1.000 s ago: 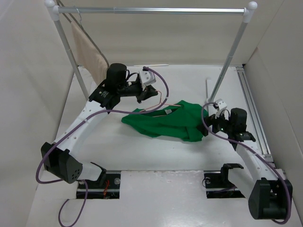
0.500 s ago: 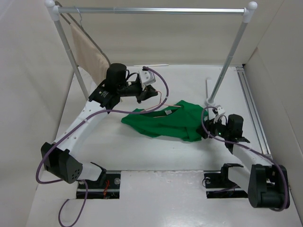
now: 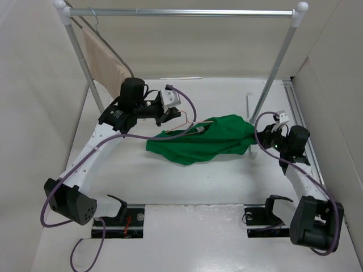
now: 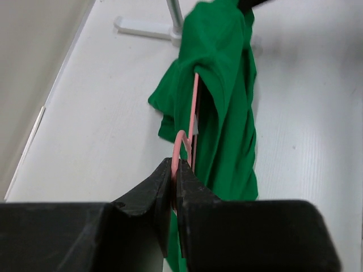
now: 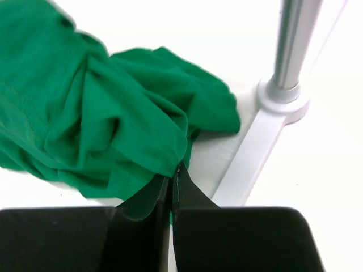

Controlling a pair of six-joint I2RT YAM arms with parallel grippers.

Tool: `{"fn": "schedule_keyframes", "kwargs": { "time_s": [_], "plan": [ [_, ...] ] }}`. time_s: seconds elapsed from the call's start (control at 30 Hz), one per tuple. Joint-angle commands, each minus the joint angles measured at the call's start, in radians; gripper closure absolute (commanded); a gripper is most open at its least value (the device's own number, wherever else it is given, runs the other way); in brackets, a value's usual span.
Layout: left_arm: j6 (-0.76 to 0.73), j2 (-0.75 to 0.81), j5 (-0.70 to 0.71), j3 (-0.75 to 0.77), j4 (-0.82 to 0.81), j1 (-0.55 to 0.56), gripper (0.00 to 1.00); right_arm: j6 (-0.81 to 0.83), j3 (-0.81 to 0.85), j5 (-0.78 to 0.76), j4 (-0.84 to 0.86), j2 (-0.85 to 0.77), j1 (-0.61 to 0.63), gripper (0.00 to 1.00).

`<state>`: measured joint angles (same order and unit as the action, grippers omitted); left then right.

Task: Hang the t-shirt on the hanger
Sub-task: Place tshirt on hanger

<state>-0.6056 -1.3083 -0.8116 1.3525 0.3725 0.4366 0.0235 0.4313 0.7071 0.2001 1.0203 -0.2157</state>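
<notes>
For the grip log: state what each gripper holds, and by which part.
The left gripper is shut on the hanger, pinching its hook. The right gripper is shut on the t-shirt, pinching a fold at its edge.

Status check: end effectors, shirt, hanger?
Both shut: left end effector on the hanger hook, right end effector on the t-shirt edge. Hanger wire runs into the cloth folds. Rack post close beside right end effector.
</notes>
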Motion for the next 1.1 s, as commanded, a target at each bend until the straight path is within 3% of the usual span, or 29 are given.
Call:
{"fn": "schedule_keyframes", "kwargs": {
  "time_s": [0.0, 0.17, 0.4, 0.53, 0.57, 0.63, 0.67, 0.8, 0.93, 1.07],
  "plan": [
    [-0.201, 0.043, -0.001, 0.033, 0.146, -0.002, 1.0, 0.042, 0.107, 0.076, -0.098, 0.064, -0.051, 1.0],
    [-0.246, 0.066, 0.034, 0.033, 0.198, -0.013, 1.0, 0.195, 0.221, 0.072, -0.293, 0.207, -0.112, 1.0],
    [-0.351, 0.075, -0.015, 0.043, 0.308, -0.013, 1.0, 0.231, 0.27, 0.262, -0.318, 0.326, -0.295, 1.0],
    [-0.33, 0.084, -0.001, 0.025, 0.277, -0.013, 1.0, 0.257, 0.281, 0.207, -0.384, 0.359, -0.318, 1.0],
    [-0.304, 0.084, -0.017, 0.025, 0.251, -0.013, 1.0, 0.257, 0.281, 0.207, -0.384, 0.374, -0.318, 0.96],
    [-0.215, 0.093, -0.031, 0.025, 0.163, -0.013, 1.0, 0.292, 0.268, 0.207, -0.395, 0.383, -0.318, 0.77],
    [-0.192, 0.093, -0.04, 0.034, 0.142, -0.013, 1.0, 0.303, 0.259, 0.198, -0.413, 0.383, -0.318, 0.48],
    [-0.161, 0.081, -0.049, 0.043, 0.112, -0.013, 1.0, 0.325, 0.268, 0.178, -0.447, 0.302, -0.318, 0.2],
    [-0.209, 0.058, -0.003, 0.043, 0.112, -0.004, 1.0, 0.312, 0.329, 0.076, -0.447, 0.048, -0.239, 0.12],
    [-0.209, 0.049, 0.009, 0.043, 0.092, 0.005, 1.0, 0.355, 0.374, 0.054, -0.364, -0.19, -0.002, 0.1]
  ]
}}
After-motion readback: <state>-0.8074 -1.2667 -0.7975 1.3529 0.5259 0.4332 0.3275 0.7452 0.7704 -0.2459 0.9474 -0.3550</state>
